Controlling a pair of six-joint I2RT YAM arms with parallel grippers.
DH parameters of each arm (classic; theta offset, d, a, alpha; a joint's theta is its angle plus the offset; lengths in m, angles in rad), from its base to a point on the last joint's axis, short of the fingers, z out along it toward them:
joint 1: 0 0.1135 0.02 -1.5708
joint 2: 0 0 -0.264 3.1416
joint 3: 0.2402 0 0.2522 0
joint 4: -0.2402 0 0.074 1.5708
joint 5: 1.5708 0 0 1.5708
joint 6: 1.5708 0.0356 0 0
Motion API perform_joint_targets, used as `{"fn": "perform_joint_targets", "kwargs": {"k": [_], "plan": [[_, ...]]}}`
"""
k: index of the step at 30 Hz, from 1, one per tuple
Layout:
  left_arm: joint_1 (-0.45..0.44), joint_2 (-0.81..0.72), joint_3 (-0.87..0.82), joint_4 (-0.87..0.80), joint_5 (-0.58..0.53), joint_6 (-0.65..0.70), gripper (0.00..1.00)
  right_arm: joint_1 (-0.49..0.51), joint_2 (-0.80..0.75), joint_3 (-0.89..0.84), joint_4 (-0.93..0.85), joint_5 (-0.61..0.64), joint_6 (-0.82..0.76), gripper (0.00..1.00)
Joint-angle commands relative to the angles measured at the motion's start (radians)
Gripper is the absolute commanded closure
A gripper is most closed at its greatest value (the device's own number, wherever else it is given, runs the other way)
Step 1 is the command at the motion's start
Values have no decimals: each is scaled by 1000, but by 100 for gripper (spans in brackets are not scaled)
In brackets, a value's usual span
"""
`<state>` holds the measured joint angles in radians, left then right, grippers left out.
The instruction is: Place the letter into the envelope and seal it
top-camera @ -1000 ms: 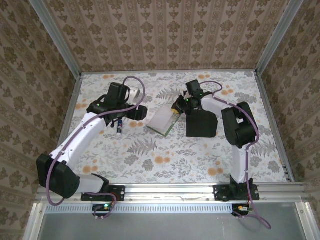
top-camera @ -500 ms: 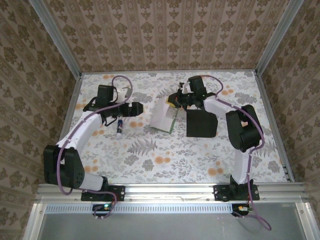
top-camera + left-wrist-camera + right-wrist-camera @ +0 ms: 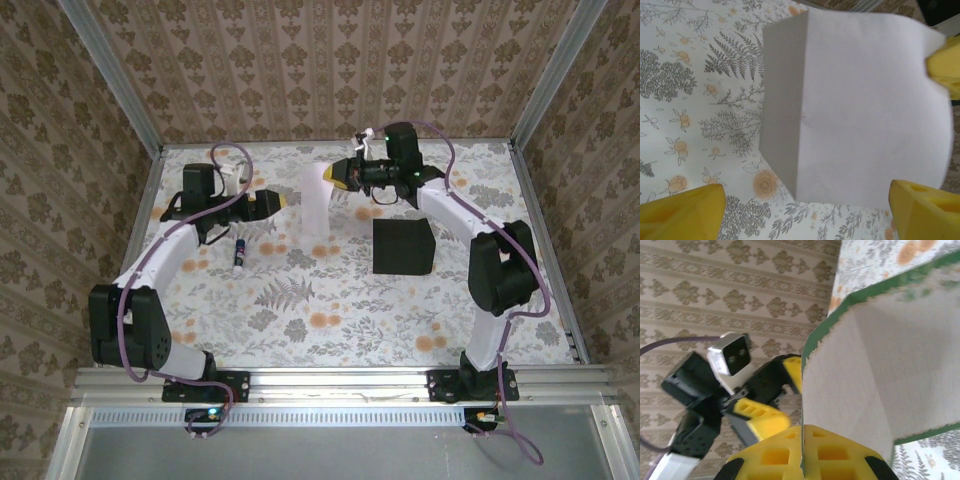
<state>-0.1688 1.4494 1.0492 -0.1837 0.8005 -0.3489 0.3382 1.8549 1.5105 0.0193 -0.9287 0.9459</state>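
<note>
Because our right gripper [image 3: 338, 176] is clamped on just the top edge of the letter [image 3: 316, 205], which hangs upright near the far edge of the table [image 3: 300, 330], we risk it buckling or slipping when our wide-open left gripper [image 3: 272, 201] closes; the envelope [image 3: 402, 246] lies flat, toward the right edge.

The letter [image 3: 317, 200] stands upright mid-table, pinched by the right gripper [image 3: 340, 176], so it blocks the straight line between the arms. The left gripper [image 3: 275, 200], jaws wide, is near its face. A small tube [image 3: 238, 256] lies below the left arm and the envelope [image 3: 403, 246] lies flat to the right. There's open table [image 3: 330, 320] toward the near edge.
</note>
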Motion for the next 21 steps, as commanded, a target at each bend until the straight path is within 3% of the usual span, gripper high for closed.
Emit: {"fn": "perform_joint_targets", "kwargs": {"k": [1, 11, 21], "plan": [[-4, 37, -6, 67, 24, -23, 16, 16, -43, 46, -10, -68, 21, 100], [-21, 73, -45, 366, 83, -196, 13, 42, -71, 79, 18, -77, 64, 100], [-38, 66, -57, 404, 124, -191, 6, 52, -74, 91, 46, -84, 86, 100]]}}
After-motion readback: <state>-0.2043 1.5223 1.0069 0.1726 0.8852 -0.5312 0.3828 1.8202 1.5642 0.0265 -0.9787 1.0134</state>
